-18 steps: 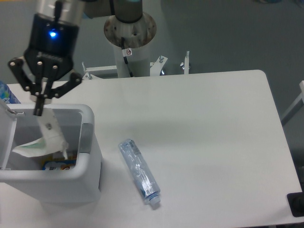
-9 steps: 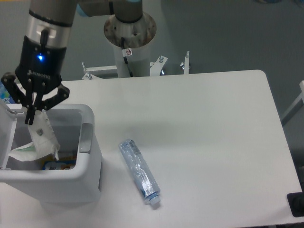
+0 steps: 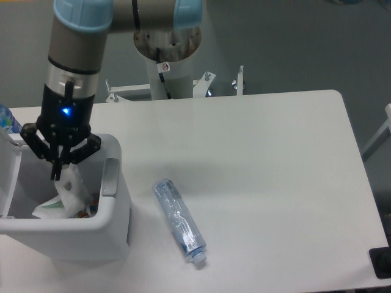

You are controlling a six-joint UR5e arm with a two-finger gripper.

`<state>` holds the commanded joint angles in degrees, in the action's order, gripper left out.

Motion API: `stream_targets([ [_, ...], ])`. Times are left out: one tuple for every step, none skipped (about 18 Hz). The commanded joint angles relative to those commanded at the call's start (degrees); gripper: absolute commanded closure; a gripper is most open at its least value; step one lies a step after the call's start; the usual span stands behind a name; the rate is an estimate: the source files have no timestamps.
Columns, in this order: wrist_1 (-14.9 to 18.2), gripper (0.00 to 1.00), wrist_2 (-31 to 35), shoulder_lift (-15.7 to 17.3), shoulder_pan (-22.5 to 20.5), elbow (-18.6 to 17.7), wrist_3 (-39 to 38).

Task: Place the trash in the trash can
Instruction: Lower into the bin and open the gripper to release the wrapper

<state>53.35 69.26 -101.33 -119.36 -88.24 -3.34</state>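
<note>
Trash can, table's left: gripper low inside the opening, jaws pinched on the white packet. Risk: packet clings on release, or fingers strike the rim. Crushed bottle lies on the table beside the can.

The white bench with rounded corners fills most of the view. Beyond its far edge, near the middle, a metal bracket frame with two upright bolts stands against the grey floor. At the bench's far left edge a bottle with a bright blue label pokes into view, cut off by the border. Off the bench's near right corner sits a small dark block, and a pale bar slants just past the right edge
</note>
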Motion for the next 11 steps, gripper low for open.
stream_targets([
  [0.0,0.94,0.1,0.0,-0.1,0.1,0.0],
  [0.0,0.92,0.1,0.0,-0.1,0.1,0.0],
  [0.0,0.88,0.1,0.0,-0.1,0.2,0.1],
  [0.0,0.8,0.1,0.0,-0.1,0.3,0.3],
  [0.0,0.74,0.1,0.0,-0.1,0.6,0.5],
  [-0.1,0.65,0.1,0.0,-0.1,0.7,0.6],
  [0.0,0.49,0.1,0.1,-0.1,0.7,0.7],
  [0.0,0.35,0.3,0.1,-0.1,0.8,1.1],
  [0.0,0.27,0.9,0.2,-0.1,0.8,2.0],
  [0.0,0.21,1.4,0.2,-0.1,0.8,2.9],
  [0.0,0.15,1.7,0.2,-0.1,0.8,3.4],
])
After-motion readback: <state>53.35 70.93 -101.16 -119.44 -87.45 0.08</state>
